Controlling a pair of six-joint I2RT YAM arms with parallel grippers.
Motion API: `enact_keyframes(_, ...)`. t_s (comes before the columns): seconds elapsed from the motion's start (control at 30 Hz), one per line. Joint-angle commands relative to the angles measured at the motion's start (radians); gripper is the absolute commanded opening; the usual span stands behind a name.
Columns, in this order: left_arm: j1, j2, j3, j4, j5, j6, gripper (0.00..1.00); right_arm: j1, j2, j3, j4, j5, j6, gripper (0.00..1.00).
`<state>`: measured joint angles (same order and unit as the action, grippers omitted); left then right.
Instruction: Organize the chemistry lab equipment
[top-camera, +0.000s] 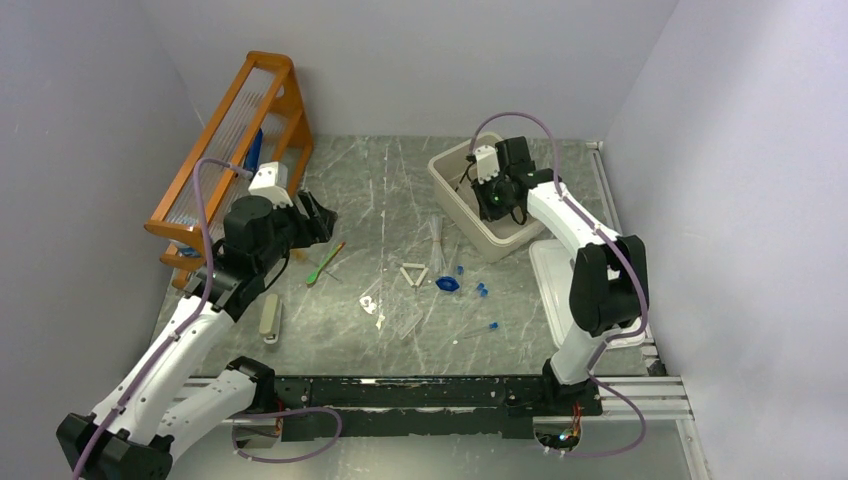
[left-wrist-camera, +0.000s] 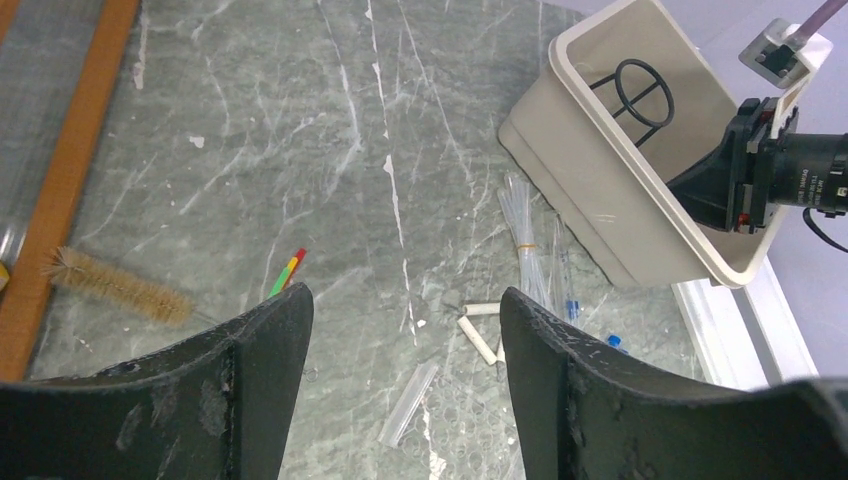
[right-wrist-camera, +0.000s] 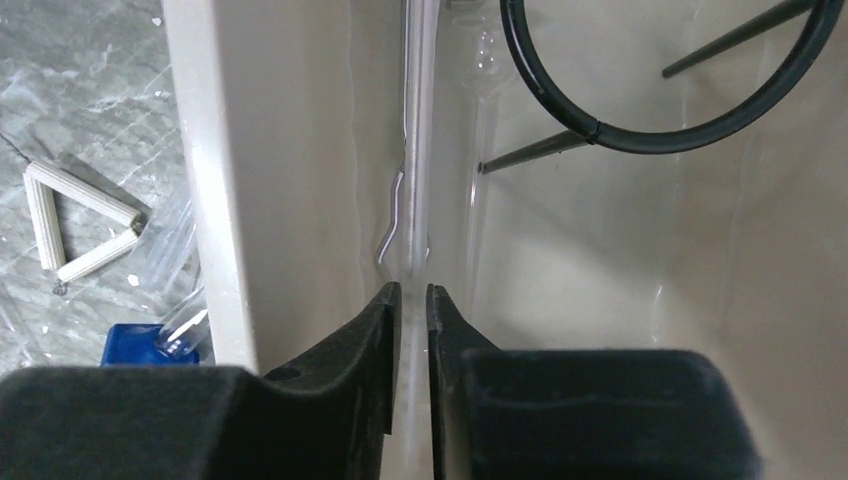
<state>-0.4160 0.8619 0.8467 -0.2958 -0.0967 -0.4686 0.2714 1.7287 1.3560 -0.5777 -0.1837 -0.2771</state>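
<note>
My right gripper (top-camera: 491, 200) is down inside the beige bin (top-camera: 455, 200), its jaws (right-wrist-camera: 413, 290) shut on a clear thin tube (right-wrist-camera: 416, 150) that stands along the bin's left wall. The black wire ring (right-wrist-camera: 650, 130) lies in the bin beside it and also shows in the left wrist view (left-wrist-camera: 645, 92). My left gripper (top-camera: 318, 215) is open and empty above the table (left-wrist-camera: 405, 300). A short clear tube (left-wrist-camera: 410, 405) and the white triangle (left-wrist-camera: 480, 330) lie below its jaws. The green-handled tool (top-camera: 325, 263), white triangle (top-camera: 413, 275), clear tubes (top-camera: 437, 232) and blue-capped pieces (top-camera: 448, 283) lie mid-table.
The orange wooden rack (top-camera: 230, 150) stands at the left wall. A bristle brush (left-wrist-camera: 120, 288) lies beside it. A grey oblong object (top-camera: 270, 318) lies near the left arm. A white tray (top-camera: 560, 295) lies to the right of the bin, under the right arm.
</note>
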Motion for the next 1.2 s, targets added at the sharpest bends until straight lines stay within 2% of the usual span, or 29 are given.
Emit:
enact_keyframes(0.0, -0.004, -0.006, 0.019, 0.03, 0.039, -0.034, 0.72, 0.0, 0.024, 0.05, -0.049, 0.004, 0.004, 0.21)
enact_keyframes(0.23, -0.004, -0.004, 0.029, 0.024, 0.047, -0.041, 0.72, -0.001, -0.049, 0.046, -0.023, -0.031, 0.069, 0.3)
enact_keyframes(0.37, -0.005, -0.006, 0.035, 0.022, 0.05, -0.035, 0.73, 0.029, -0.103, 0.077, -0.001, 0.042, 0.165, 0.34)
enact_keyframes(0.57, -0.005, -0.008, 0.03, 0.031, 0.072, -0.036, 0.81, 0.262, -0.165, 0.06, 0.063, 0.395, 0.286, 0.44)
enact_keyframes(0.7, -0.005, -0.023, 0.031, 0.022, 0.062, -0.022, 0.82, 0.333, -0.15, 0.064, 0.057, 0.5, 0.444, 0.47)
enact_keyframes(0.87, -0.005, -0.036, 0.012, 0.033, 0.06, -0.02, 0.82, 0.43, -0.102, 0.017, 0.134, 0.548, 0.528, 0.56)
enact_keyframes(1.17, -0.006, -0.057, 0.002, -0.022, -0.051, -0.04, 0.8, 0.447, 0.049, -0.033, 0.112, 0.647, 0.685, 0.62)
